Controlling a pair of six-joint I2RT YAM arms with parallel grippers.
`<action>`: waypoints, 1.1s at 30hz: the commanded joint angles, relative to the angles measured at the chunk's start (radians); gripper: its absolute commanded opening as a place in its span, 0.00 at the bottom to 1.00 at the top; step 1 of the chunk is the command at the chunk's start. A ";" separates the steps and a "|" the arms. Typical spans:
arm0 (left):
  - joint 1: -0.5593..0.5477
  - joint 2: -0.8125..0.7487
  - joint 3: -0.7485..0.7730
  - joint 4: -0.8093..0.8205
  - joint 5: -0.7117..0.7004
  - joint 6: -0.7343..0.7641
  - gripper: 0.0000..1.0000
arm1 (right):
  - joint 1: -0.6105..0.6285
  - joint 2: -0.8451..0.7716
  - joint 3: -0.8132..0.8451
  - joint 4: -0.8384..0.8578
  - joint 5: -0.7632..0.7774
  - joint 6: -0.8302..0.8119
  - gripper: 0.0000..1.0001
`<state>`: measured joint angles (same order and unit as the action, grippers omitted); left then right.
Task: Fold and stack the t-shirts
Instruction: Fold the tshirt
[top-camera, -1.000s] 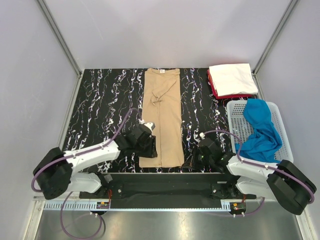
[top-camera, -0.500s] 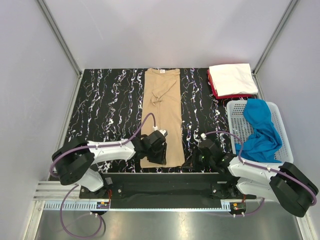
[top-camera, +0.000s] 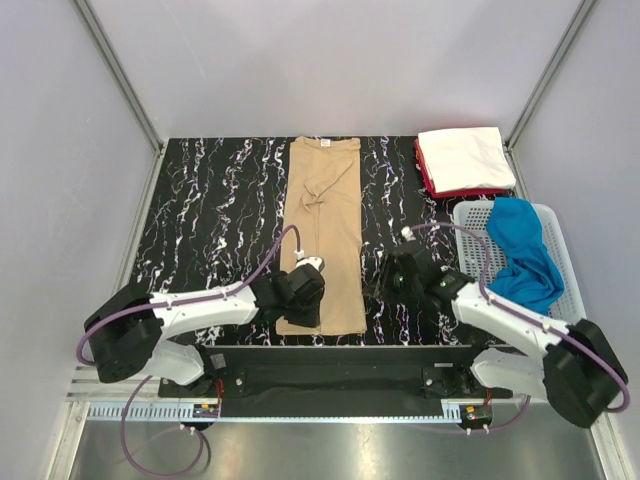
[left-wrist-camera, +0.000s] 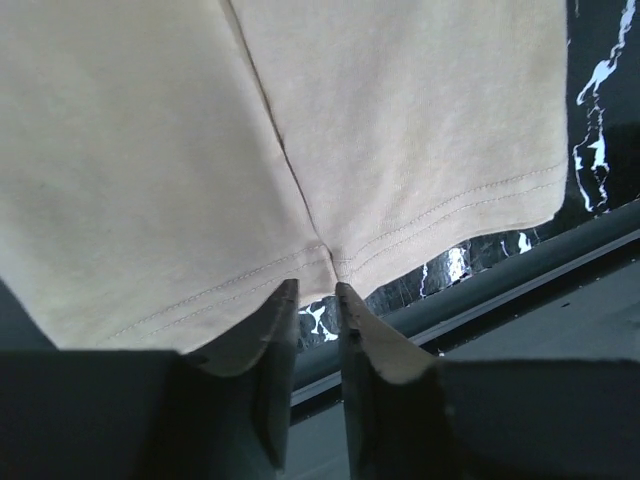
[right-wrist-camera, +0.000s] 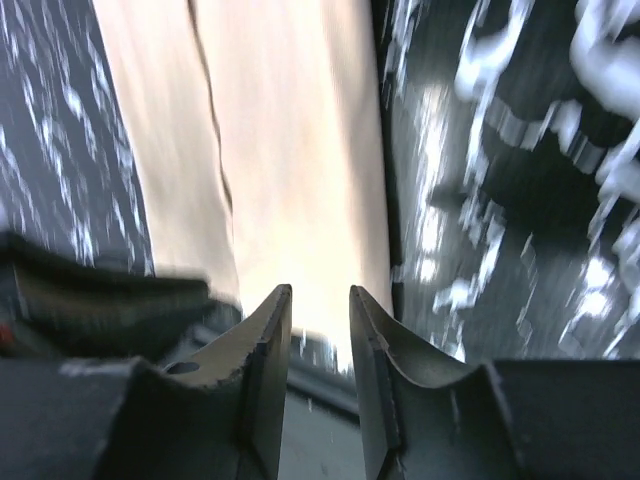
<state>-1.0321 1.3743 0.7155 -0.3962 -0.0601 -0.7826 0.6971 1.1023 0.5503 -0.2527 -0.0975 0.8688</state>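
Observation:
The tan t-shirt (top-camera: 323, 225) lies folded into a long strip down the middle of the table, collar at the far end. My left gripper (top-camera: 300, 300) hovers over the near left part of its hem. In the left wrist view its fingertips (left-wrist-camera: 317, 290) stand a narrow gap apart just short of the hem (left-wrist-camera: 300, 150), with nothing between them. My right gripper (top-camera: 385, 285) is beside the strip's right edge, open and empty (right-wrist-camera: 320, 290), and the tan cloth (right-wrist-camera: 290, 150) lies ahead of it. A folded white t-shirt (top-camera: 460, 155) rests on a red one (top-camera: 428, 180) at the back right. The blue t-shirt (top-camera: 520, 260) lies crumpled in the basket.
A white plastic mesh basket (top-camera: 568, 262) stands at the right side of the black marbled table (top-camera: 210, 200). Grey walls enclose the table. The arms' base rail (top-camera: 330, 375) runs along the near edge.
My left gripper slid right onto the near hem and its jaws narrowed. My right gripper opened and moved away from the near edge, up along the shirt's right side.

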 joint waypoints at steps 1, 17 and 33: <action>-0.006 -0.029 0.007 -0.016 -0.034 0.009 0.32 | -0.088 0.106 0.100 -0.028 -0.016 -0.126 0.36; -0.117 0.035 0.142 0.246 0.097 0.107 0.34 | -0.277 0.447 0.468 -0.010 -0.132 -0.324 0.38; -0.175 0.295 0.159 0.292 0.065 0.134 0.32 | -0.392 1.005 0.911 0.012 -0.343 -0.427 0.32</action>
<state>-1.1908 1.6806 0.8932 -0.1551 0.0174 -0.6544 0.3012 2.0720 1.3926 -0.2497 -0.3862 0.4721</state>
